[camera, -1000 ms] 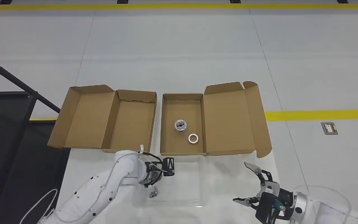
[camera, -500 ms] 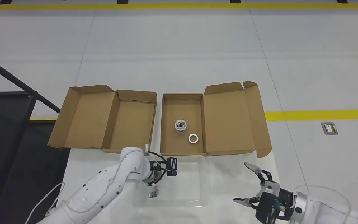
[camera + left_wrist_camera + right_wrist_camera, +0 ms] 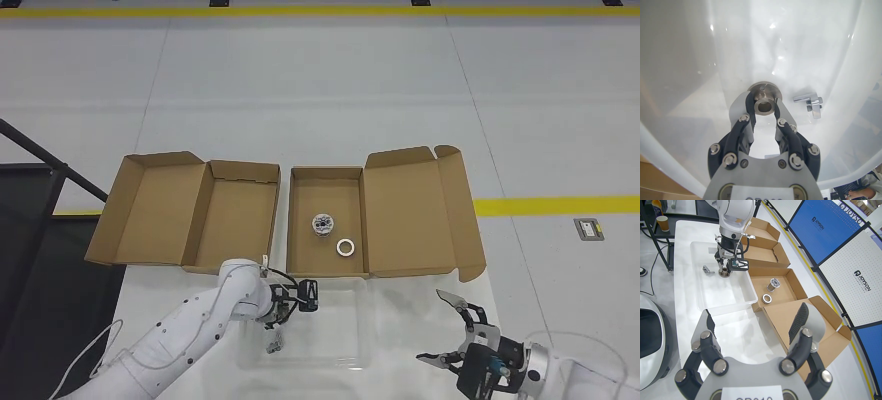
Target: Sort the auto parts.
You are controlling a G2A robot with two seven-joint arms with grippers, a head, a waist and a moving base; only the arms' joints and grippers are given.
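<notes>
My left gripper (image 3: 763,98) is down inside the clear plastic tray (image 3: 751,301), shut on the hub of a flanged metal gear (image 3: 763,89) that stands on the tray floor. From the right wrist view, the same left gripper (image 3: 724,269) stands upright over the gear (image 3: 724,274). A small chrome bracket (image 3: 811,106) lies loose on the tray floor beside it, a short way from the gear. My right gripper (image 3: 757,313) hangs open and empty over the white table, near the front right corner (image 3: 438,328).
Two open cardboard boxes stand behind the tray. The right box (image 3: 325,190) holds a knurled cylinder (image 3: 322,222) and a metal ring (image 3: 346,247). The left box (image 3: 240,215) holds nothing. A black rack with a paper cup (image 3: 663,223) stands past the table's far end.
My left gripper has shifted slightly toward the boxes inside the tray. The bracket and the right arm have stayed put.
</notes>
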